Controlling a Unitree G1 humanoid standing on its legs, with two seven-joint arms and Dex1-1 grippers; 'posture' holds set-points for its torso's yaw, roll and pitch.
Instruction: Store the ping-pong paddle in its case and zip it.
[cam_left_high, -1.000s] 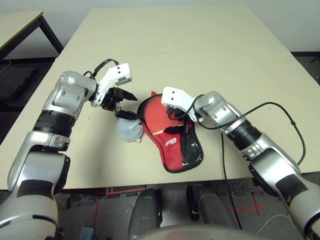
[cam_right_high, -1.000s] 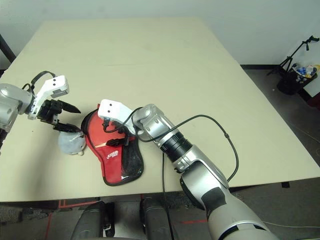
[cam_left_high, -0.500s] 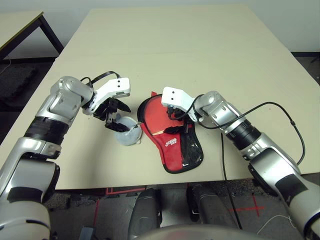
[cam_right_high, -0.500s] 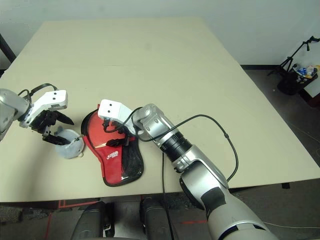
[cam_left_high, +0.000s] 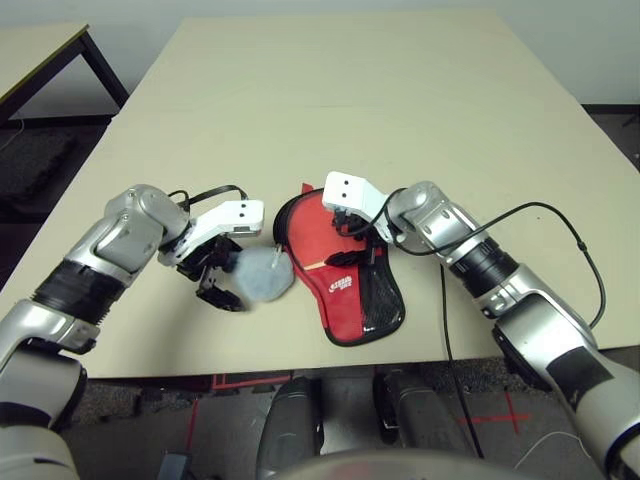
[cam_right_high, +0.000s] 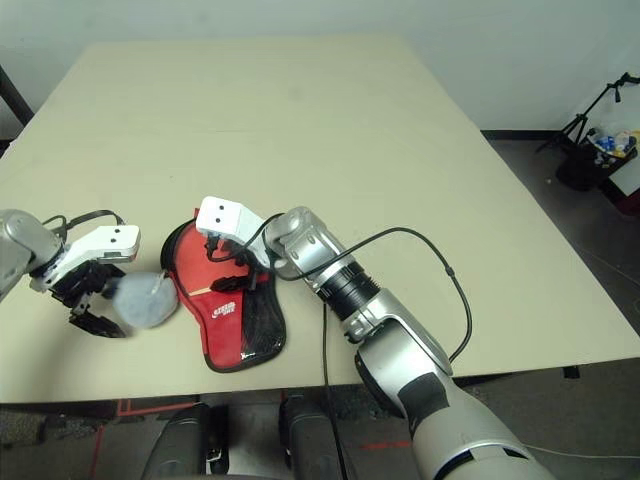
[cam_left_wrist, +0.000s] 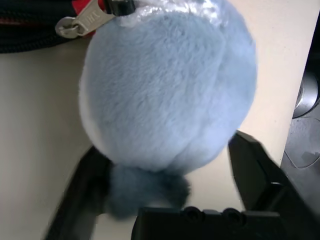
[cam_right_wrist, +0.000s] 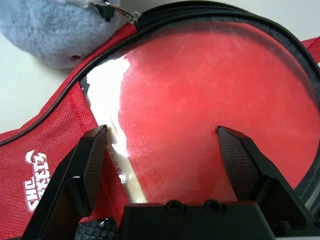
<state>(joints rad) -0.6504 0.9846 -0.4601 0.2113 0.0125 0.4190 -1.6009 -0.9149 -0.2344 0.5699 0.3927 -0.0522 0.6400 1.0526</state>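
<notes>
Since one second ago my left arm has come down and back toward the near edge of the table (cam_left_high: 420, 110), and the plush fish charm (cam_left_high: 262, 273) has turned with it, so its grey-blue body now lies between the left gripper (cam_left_high: 222, 285) and the case (cam_left_high: 345, 290). On the left, I see the left gripper low over the table with its fingers (cam_left_wrist: 252, 165) apart on both sides of the charm; the plush fills the gap, but I cannot tell if the fingers really press it or only stand beside it. The metal zipper pull (cam_left_wrist: 82, 20) joins the charm to the dark zipper edge of the case. In the middle, the case lies flat near the front edge, its round end open. The ping-pong paddle (cam_right_wrist: 210, 100) sits inside this open end, its red rubber face up, and a bit of light wood shows below it. To the right, the right gripper (cam_left_high: 352, 240) hangs just above the paddle, its fingers (cam_right_wrist: 90, 160) spread wide and holding nothing.
</notes>
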